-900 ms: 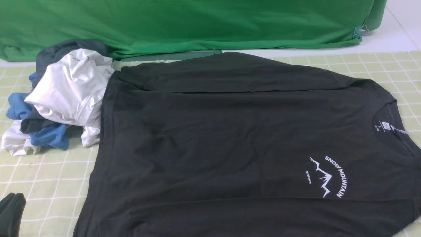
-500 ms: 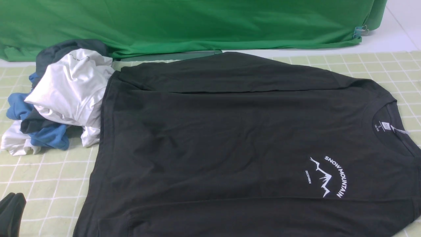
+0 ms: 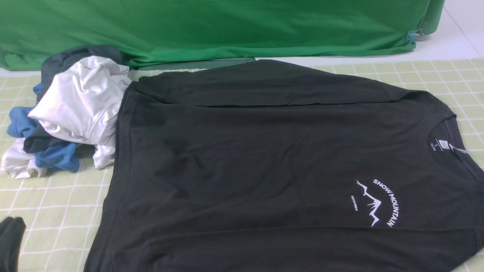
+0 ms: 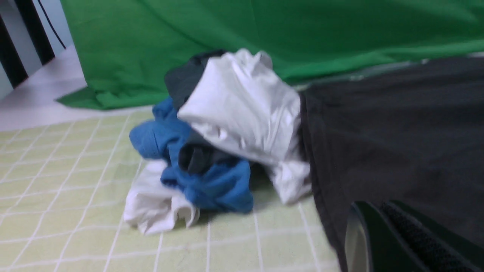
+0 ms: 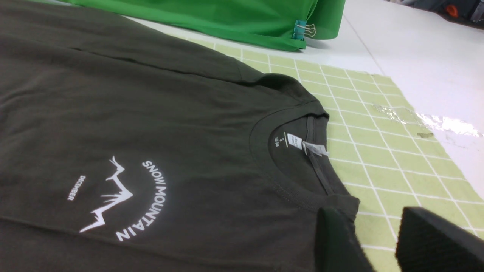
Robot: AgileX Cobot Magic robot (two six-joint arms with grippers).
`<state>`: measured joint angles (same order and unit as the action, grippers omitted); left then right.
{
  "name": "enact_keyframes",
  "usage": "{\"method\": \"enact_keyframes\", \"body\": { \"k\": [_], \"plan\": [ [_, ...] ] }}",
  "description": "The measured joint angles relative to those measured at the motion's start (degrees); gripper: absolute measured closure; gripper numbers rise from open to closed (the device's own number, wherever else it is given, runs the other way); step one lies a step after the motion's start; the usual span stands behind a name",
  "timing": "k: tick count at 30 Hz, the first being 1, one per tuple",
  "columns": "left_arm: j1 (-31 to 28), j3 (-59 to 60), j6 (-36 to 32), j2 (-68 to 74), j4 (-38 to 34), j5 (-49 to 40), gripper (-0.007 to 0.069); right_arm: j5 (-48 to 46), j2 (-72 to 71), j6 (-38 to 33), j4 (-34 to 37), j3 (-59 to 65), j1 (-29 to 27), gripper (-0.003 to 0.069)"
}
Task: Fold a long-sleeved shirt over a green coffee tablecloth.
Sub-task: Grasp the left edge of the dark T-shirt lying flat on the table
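The left claw point(image 3: 11, 238), pressed together at 8 o'clock, should spread first, and the right claw point(image 5: 374, 223), apart, should grab the shirt point(image 3: 245, 158) near 3 o'clock.

I see a white table point(image 3: 455, 43) with the tablecloth point(image 3: 56, 211) spread flat on it. The shirt point(image 3: 264, 162) lies flat on the tablecloth, print up, collar to the right. A crumpled pile sits on the tablecloth at far left, white garment point(image 3: 83, 105) on top, blue garment point(image 3: 56, 158) under it, touching the shirt's hem. Green fabric point(image 3: 227, 26) rests along the table's far side, with a clip point(image 3: 414, 36) at its right corner. Clear tape point(image 5: 435, 121) lies across the tablecloth's right edge onto the table.
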<state>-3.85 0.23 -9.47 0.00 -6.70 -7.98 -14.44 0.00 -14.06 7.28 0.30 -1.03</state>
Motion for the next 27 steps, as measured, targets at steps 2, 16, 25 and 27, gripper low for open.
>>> {"method": "enact_keyframes", "body": {
  "k": [2, 16, 25, 27],
  "plan": [
    [0.0, 0.0, 1.6, 0.0, -5.6, 3.4, 0.0608, 0.0, 0.0, 0.0, 0.0, 0.0, 0.0, 0.0414],
    [0.0, -0.3, 26.0, 0.0, -21.6, 36.8, 0.0608, 6.5, 0.0, 7.8, 6.3, 0.1, 0.0, 0.0414],
    [0.0, -27.5, 37.4, 10.9, -2.1, -6.1, 0.0608, 25.1, 0.0, 30.5, 13.4, 0.2, 0.0, 0.0414],
    [0.0, -32.4, 29.3, 17.2, -2.6, -17.7, 0.0608, 26.4, 0.0, 30.6, 13.4, 0.2, 0.0, 0.0414]
  ]
}}
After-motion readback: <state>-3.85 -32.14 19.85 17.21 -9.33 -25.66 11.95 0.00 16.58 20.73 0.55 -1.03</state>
